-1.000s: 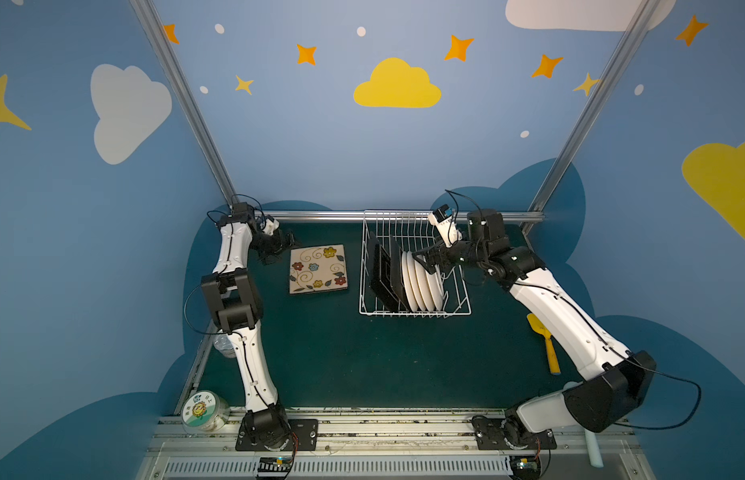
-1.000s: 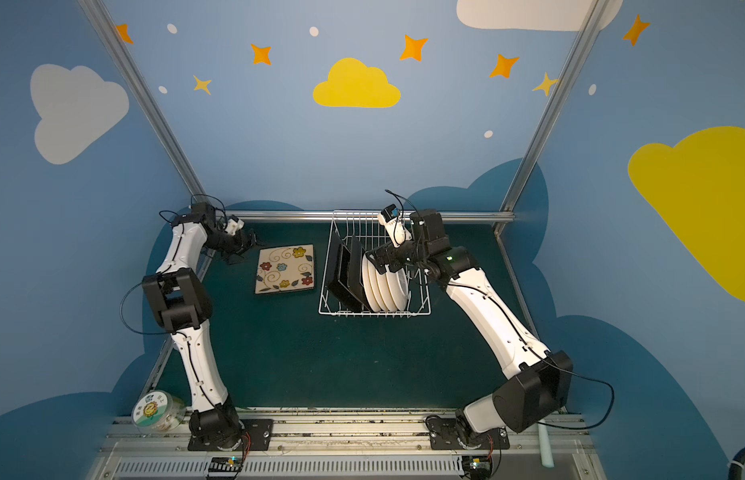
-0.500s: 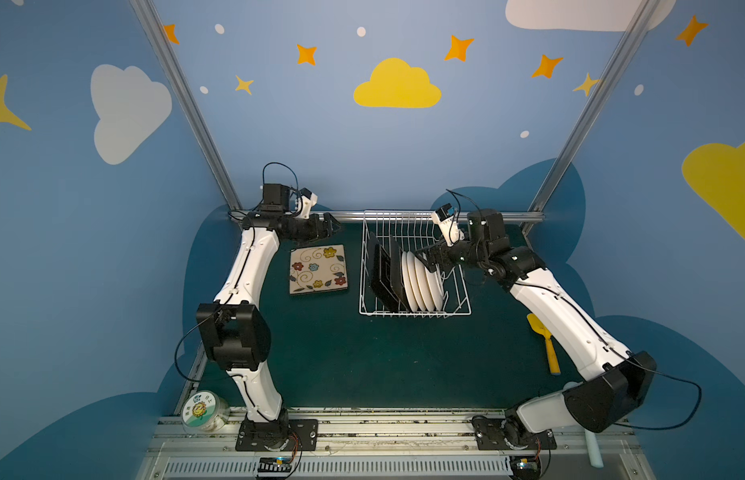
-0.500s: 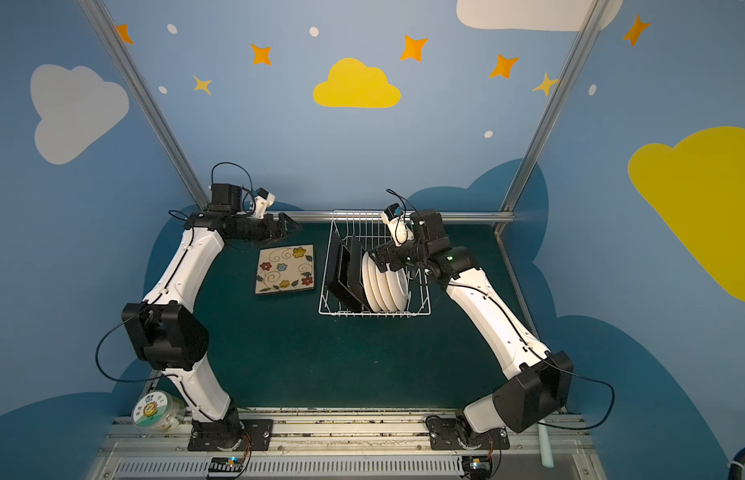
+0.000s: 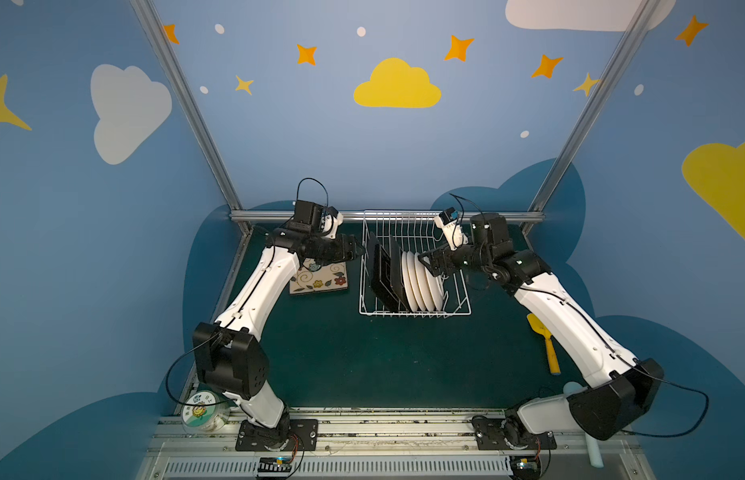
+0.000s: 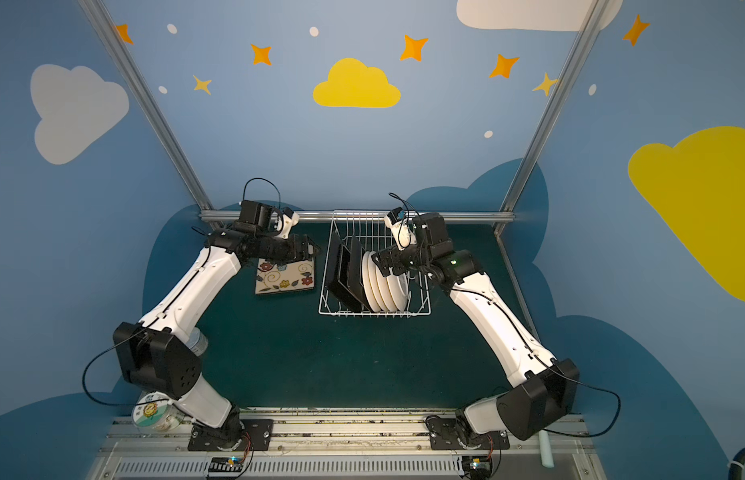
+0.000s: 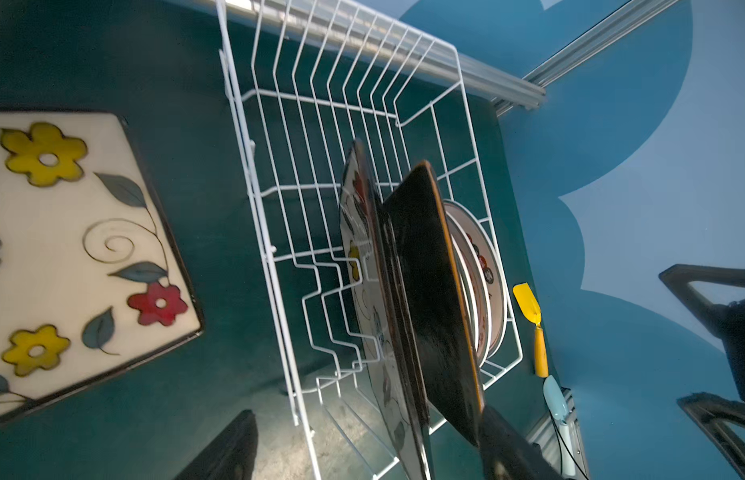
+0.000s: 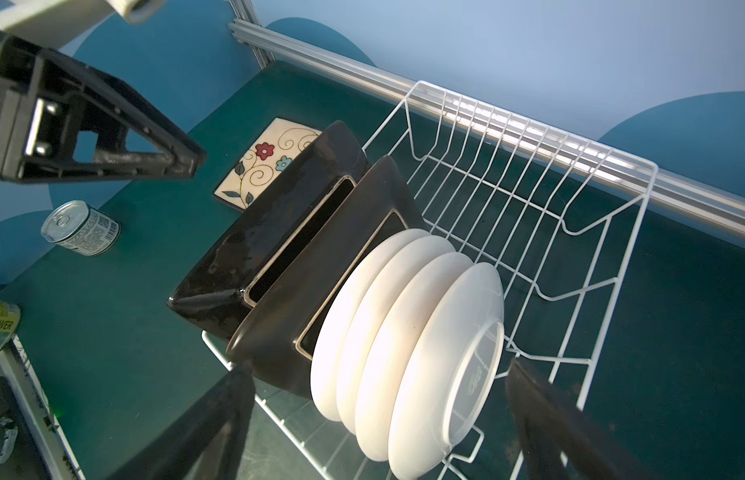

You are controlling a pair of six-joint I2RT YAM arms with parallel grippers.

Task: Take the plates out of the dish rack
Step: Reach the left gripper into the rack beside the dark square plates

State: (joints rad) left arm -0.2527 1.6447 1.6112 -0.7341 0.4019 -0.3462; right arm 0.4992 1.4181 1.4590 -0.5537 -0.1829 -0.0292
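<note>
The white wire dish rack stands at the back middle of the table. Two black-backed square plates and several round cream-white plates stand on edge in it. A third square plate lies face up left of the rack. My left gripper hovers at the rack's left rim, open, with the square plates' edges still ahead of its fingers. From the right, my right gripper reaches in open, its fingers astride the round plates.
A yellow spatula and a pale blue one lie at the right, partly under the right arm. A clear sunflower-label tub sits at the front left. A tin can lies near the left arm. A metal rail runs behind the rack.
My left arm has swung from the back left corner rightwards over the flat square plate to the rack's left rim. The right arm has not moved.
</note>
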